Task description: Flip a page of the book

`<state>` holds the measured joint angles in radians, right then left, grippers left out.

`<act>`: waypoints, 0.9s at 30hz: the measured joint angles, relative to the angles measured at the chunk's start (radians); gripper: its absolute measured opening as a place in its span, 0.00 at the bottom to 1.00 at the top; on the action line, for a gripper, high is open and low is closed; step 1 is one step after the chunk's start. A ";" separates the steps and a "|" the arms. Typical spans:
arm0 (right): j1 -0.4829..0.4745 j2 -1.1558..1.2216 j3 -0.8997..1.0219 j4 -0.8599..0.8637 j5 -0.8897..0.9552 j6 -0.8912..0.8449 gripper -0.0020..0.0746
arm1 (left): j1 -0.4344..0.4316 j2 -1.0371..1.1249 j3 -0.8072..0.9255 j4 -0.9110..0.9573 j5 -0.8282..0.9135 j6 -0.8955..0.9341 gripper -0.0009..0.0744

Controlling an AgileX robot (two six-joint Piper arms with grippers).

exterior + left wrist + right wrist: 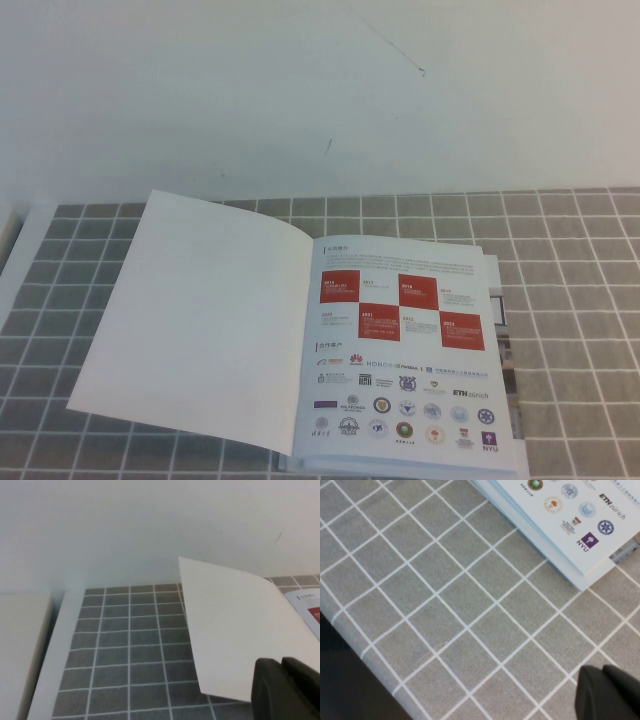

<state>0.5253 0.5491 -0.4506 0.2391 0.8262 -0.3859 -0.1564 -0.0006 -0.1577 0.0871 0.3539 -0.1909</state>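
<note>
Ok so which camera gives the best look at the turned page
The high view: the page shows whole, plain white, lying open left of the book. The left wrist view shows only part of it, beside the left gripper. The right wrist view misses it, showing the book's logo corner and the right gripper.

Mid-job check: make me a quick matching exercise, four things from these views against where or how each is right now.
1. page
2. book
3. left gripper
4. right gripper

a. lying open, logo rows showing
b. above bare checked cloth, near the book's corner
c. turned over, plain white side up
d. beside the white leaf's edge

Pairs: 1-c, 2-a, 3-d, 4-b
</note>
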 joint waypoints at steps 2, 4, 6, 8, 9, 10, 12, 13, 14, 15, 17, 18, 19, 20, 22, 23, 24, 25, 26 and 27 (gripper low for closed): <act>0.000 0.000 0.000 0.001 0.000 0.000 0.02 | 0.004 -0.002 0.055 -0.060 -0.054 0.097 0.01; 0.000 0.000 0.000 0.001 0.000 0.000 0.02 | 0.016 -0.006 0.116 -0.110 -0.093 0.179 0.01; 0.000 0.000 0.000 0.001 0.000 0.000 0.02 | 0.035 -0.007 0.159 -0.130 -0.100 0.210 0.01; 0.000 0.000 0.000 0.001 0.000 0.000 0.02 | 0.062 -0.009 0.178 -0.141 -0.079 0.227 0.01; 0.000 0.000 0.000 0.001 0.000 0.000 0.02 | 0.077 -0.009 0.178 -0.145 -0.056 0.229 0.01; 0.000 0.000 0.000 0.001 0.000 0.000 0.02 | 0.092 -0.009 0.178 -0.147 -0.046 0.231 0.01; 0.000 0.000 0.000 0.001 0.000 0.000 0.02 | 0.114 -0.011 0.178 -0.148 -0.044 0.248 0.01; 0.000 0.000 0.000 0.001 0.000 0.000 0.02 | 0.118 -0.011 0.178 -0.150 -0.044 0.253 0.01; 0.000 0.000 0.000 0.001 0.000 0.000 0.02 | 0.119 -0.011 0.178 -0.150 -0.044 0.256 0.01; 0.000 0.000 0.000 0.001 0.000 0.000 0.02 | 0.119 -0.011 0.178 -0.150 -0.044 0.258 0.01; 0.000 0.000 0.000 0.001 0.000 0.000 0.02 | 0.120 -0.011 0.178 -0.150 -0.044 0.261 0.01; 0.000 0.000 0.000 0.001 0.000 0.000 0.02 | 0.120 -0.011 0.178 -0.150 -0.044 0.261 0.01; 0.000 0.000 0.000 0.001 0.000 0.000 0.02 | 0.120 -0.011 0.178 -0.150 -0.044 0.261 0.01; 0.000 0.000 0.000 0.001 0.000 0.000 0.02 | 0.120 -0.011 0.178 -0.150 -0.044 0.252 0.01; 0.000 0.000 0.000 0.001 0.000 0.000 0.02 | 0.120 -0.011 0.178 -0.150 -0.044 0.215 0.01; 0.000 0.000 0.000 0.001 0.000 0.000 0.02 | 0.120 -0.011 0.178 -0.150 -0.044 0.198 0.01; 0.000 0.000 0.000 0.001 0.000 0.000 0.02 | 0.120 -0.011 0.178 -0.150 -0.044 0.181 0.01; 0.000 0.000 0.000 0.001 0.000 0.000 0.02 | 0.120 -0.011 0.178 -0.150 -0.044 0.170 0.01; 0.000 0.000 0.000 0.001 0.000 0.000 0.02 | 0.122 -0.011 0.178 -0.150 -0.044 0.168 0.01; 0.000 0.000 0.000 0.001 0.000 0.000 0.02 | 0.122 -0.011 0.178 -0.150 -0.044 0.166 0.01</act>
<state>0.5253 0.5491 -0.4506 0.2404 0.8262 -0.3859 -0.0347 -0.0114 0.0204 -0.0626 0.3099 -0.0252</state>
